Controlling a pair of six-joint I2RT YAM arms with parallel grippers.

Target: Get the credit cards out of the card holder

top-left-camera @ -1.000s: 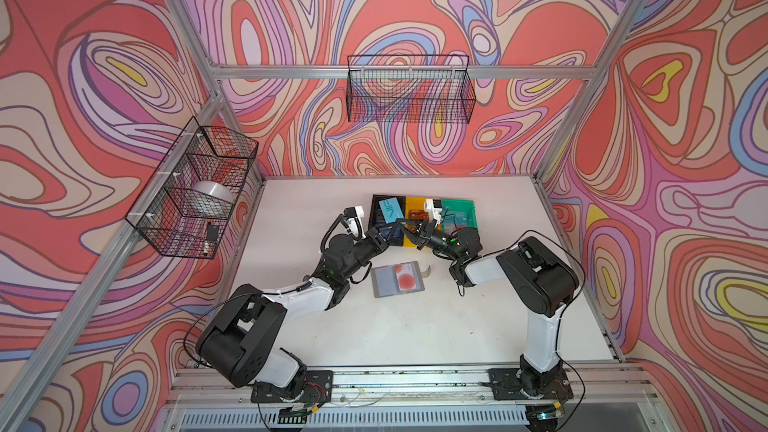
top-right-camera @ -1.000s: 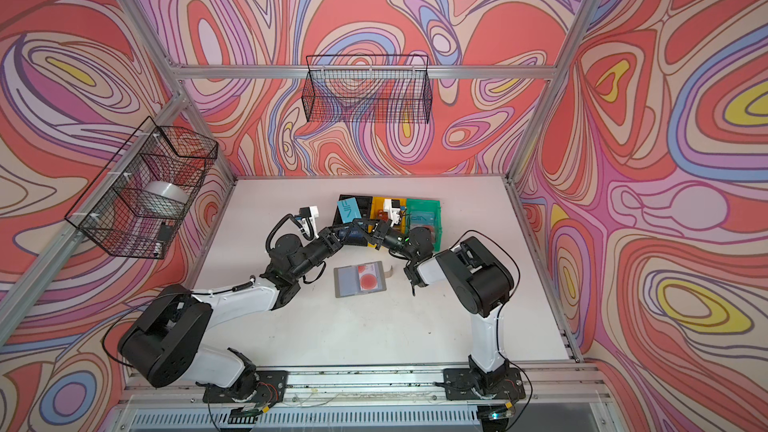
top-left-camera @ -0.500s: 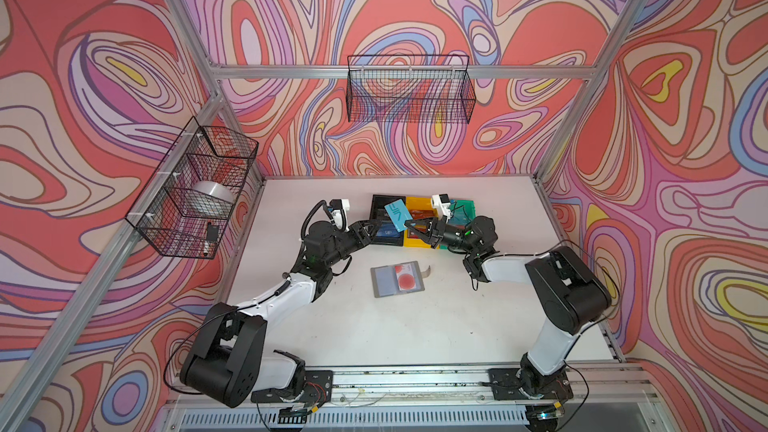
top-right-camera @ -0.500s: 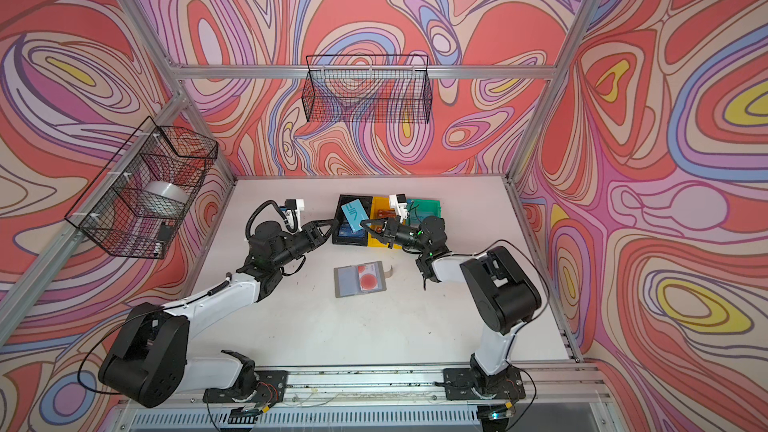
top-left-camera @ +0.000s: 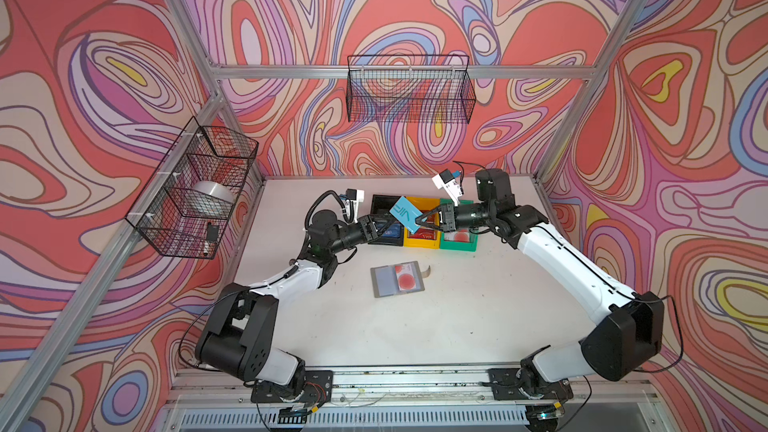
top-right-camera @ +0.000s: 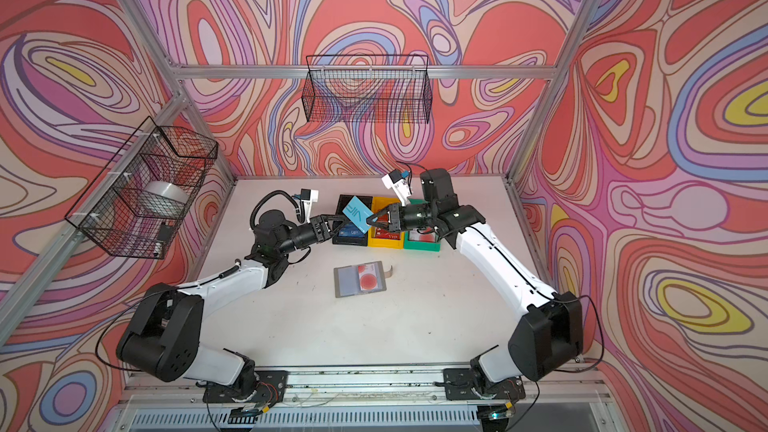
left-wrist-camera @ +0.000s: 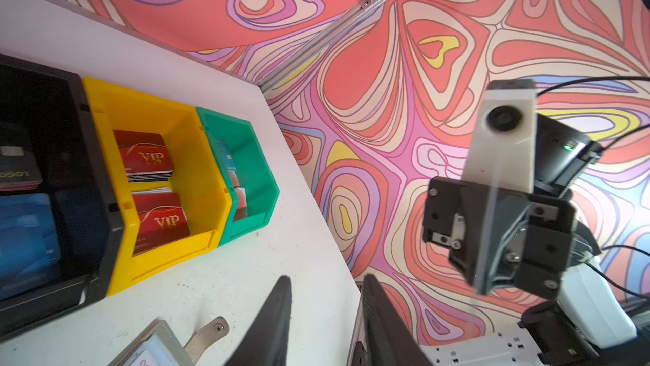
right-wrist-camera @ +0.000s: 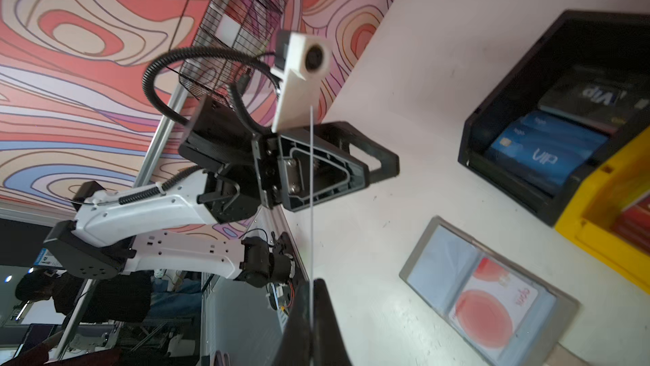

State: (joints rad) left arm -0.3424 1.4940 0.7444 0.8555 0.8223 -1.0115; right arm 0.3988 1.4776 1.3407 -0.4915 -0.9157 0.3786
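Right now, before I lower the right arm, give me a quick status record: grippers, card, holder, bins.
left gripper: open, empty
right gripper: shut on light blue card, held above the bins
card holder: open on table, red-circle card in a pocket
bins: black bin, yellow bin, green bin, side by side, cards inside

Red VIP cards (left-wrist-camera: 147, 156) lie in the yellow bin (left-wrist-camera: 208, 170).

A robot lab cell: aluminium frame (top-left-camera: 291, 73), swirl-printed walls (top-left-camera: 415, 2), rail-mounted robot arms (top-left-camera: 291, 280).
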